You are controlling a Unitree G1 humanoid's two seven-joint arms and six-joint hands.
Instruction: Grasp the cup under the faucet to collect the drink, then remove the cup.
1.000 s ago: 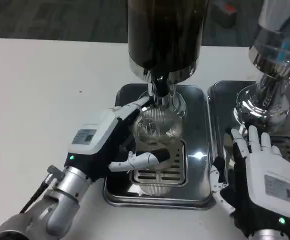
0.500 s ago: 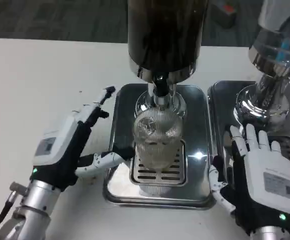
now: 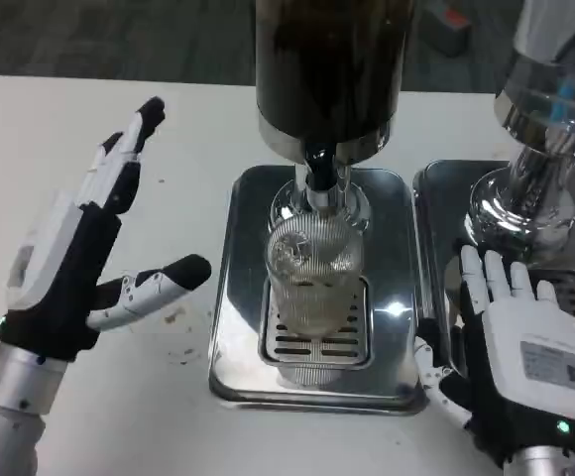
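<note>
From the head view, on the grille at the middle of the left steel drip tray (image 3: 230,297), we see the cup (image 3: 314,276) standing upright, its long axis vertical, directly below the faucet (image 3: 319,177) of the dark dispenser (image 3: 333,69). Our left hand (image 3: 81,248) hovers over the white table (image 3: 89,129), off the tray's left edge, fingers spread and holding nothing, thumb pointing toward the cup. Our right hand (image 3: 520,362) hovers open and spread at the near edge of the right tray (image 3: 436,198), gripping nothing. The cup lies to the right of the left hand, apart from it; we judge both hands about equally near, and that a sideways reach suits an upright cup.

The cup is ribbed clear material, likely slippery. Both trays are polished and mirror-bright. A second chrome dispenser (image 3: 540,129) stands on the right tray.
</note>
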